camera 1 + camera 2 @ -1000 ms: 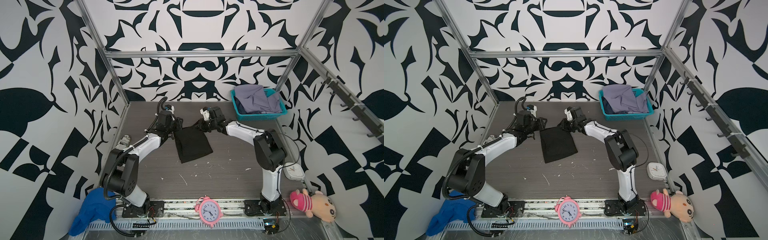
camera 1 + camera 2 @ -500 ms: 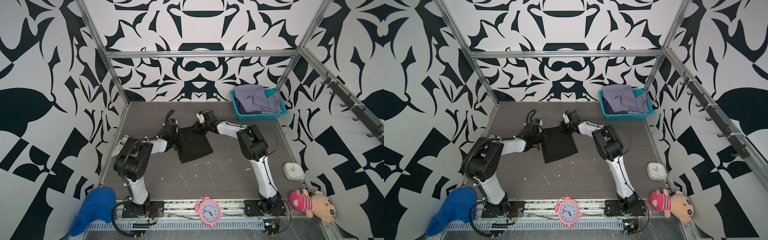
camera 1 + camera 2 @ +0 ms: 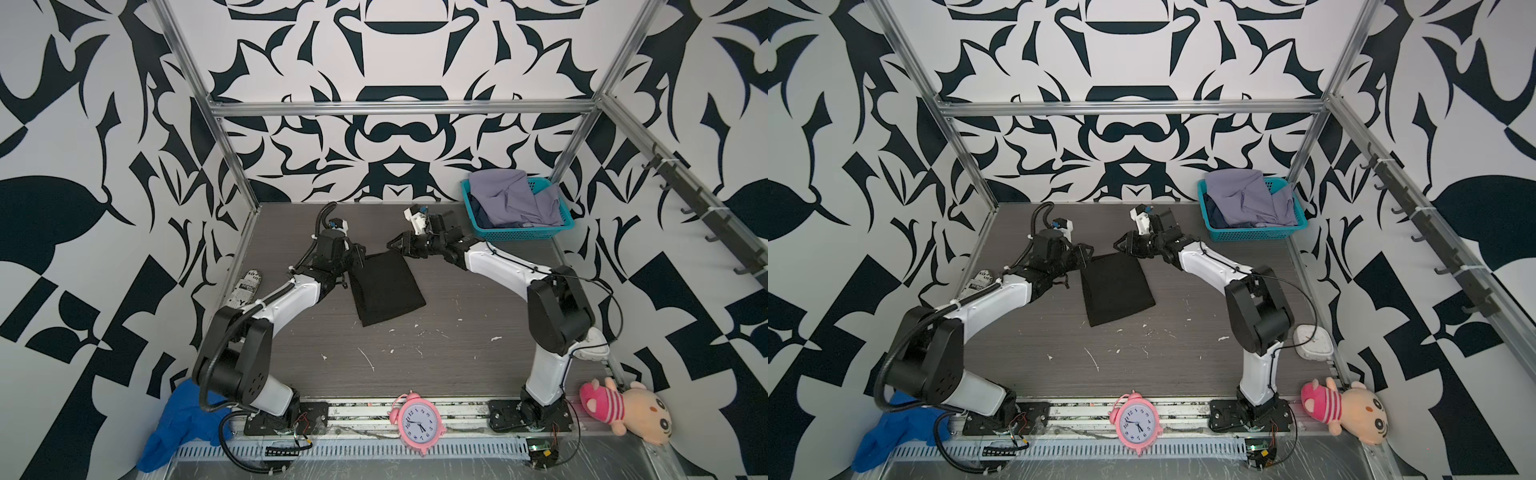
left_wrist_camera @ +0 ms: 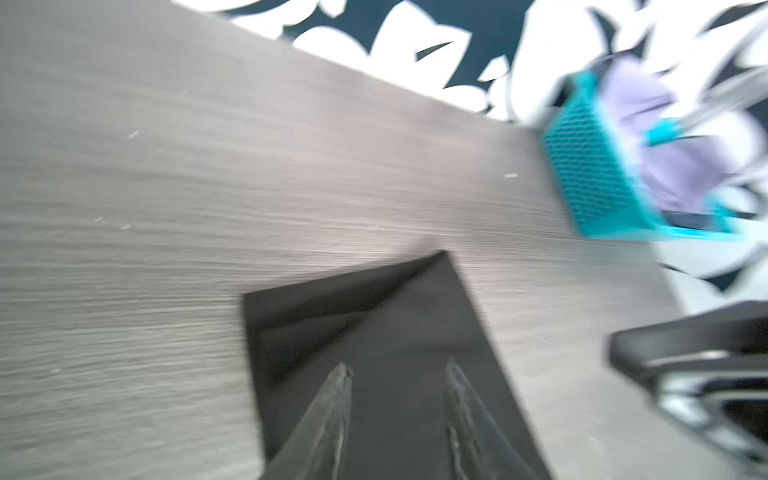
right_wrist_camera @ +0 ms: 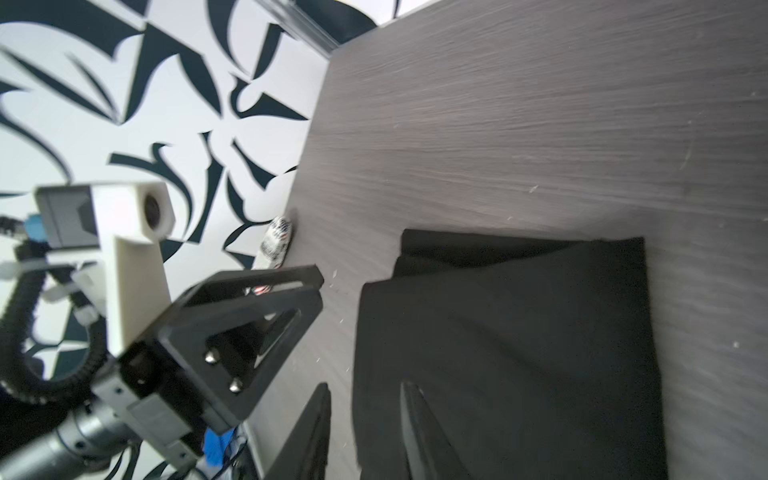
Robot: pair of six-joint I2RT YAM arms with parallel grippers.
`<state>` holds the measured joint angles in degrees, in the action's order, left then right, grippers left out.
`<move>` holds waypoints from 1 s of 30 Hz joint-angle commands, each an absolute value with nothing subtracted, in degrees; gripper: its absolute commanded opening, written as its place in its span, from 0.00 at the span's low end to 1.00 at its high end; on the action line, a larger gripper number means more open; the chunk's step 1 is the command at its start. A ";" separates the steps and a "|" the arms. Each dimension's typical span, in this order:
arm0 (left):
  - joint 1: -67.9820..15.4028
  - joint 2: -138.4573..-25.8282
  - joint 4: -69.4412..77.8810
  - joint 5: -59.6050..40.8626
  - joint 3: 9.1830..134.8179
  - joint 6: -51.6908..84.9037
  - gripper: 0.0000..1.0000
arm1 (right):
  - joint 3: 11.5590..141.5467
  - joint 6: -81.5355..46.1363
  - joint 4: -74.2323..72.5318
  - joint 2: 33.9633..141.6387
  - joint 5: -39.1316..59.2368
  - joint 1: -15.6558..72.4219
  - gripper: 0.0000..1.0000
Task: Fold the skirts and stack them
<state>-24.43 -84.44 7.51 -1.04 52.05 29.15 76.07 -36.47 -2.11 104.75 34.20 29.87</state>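
While the black skirt (image 3: 386,286) is lying folded flat on the counter (image 3: 415,365), mid-width and towards the back, both tools are sitting at its far edge. The left tool (image 3: 358,252) is at the far-left corner, contact unclear, and the right tool (image 3: 391,245) is hovering just beyond the far-right corner. Left wrist view is showing the left tool (image 4: 397,370) with jaws apart over flat cloth, nothing pinched. Right wrist view is showing the right tool (image 5: 365,388) likewise gaping, straddling one edge of the skirt with no cloth lifting between the fingers. I'm reading this as the let-go at the end of the fold. To do it well I'd be lifting both tools straight up, not sideways, so the fingers aren't dragging the top layer. The far edge is looking uneven in both wrist views, with a diagonal crease and a lower layer peeking out, so I'd be squaring that corner before stacking on it. The lavender skirt (image 3: 511,199) is sitting heaped in the teal basket (image 3: 521,234) at the back right, well apart from the black one. A dark blue cloth (image 3: 480,214) is showing under it, probably the denim skirt. The right tool is nearest the basket, so I'd be sending that one. Risk: black cloth is hiding its own layer edges, and the wrist views are blurring.
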 commanded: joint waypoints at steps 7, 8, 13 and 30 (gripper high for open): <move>-28.98 -90.59 16.36 -7.46 40.71 38.09 0.30 | 60.08 -40.37 -16.29 108.90 40.92 29.76 0.21; -28.84 -91.45 17.58 -6.78 39.55 38.41 0.29 | 59.44 -40.41 -16.92 109.51 40.87 29.73 0.20; -27.74 -95.26 19.65 -3.32 36.88 38.10 0.25 | 57.07 -38.56 -18.50 112.18 39.97 29.77 0.19; -20.55 -75.34 7.66 -1.84 36.22 37.07 0.99 | 64.47 -31.71 -1.13 102.16 24.25 28.97 0.61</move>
<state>-23.64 -76.82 10.26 -1.08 37.36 36.03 60.23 -35.59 -7.57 104.20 32.60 29.67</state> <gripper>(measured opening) 0.986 0.573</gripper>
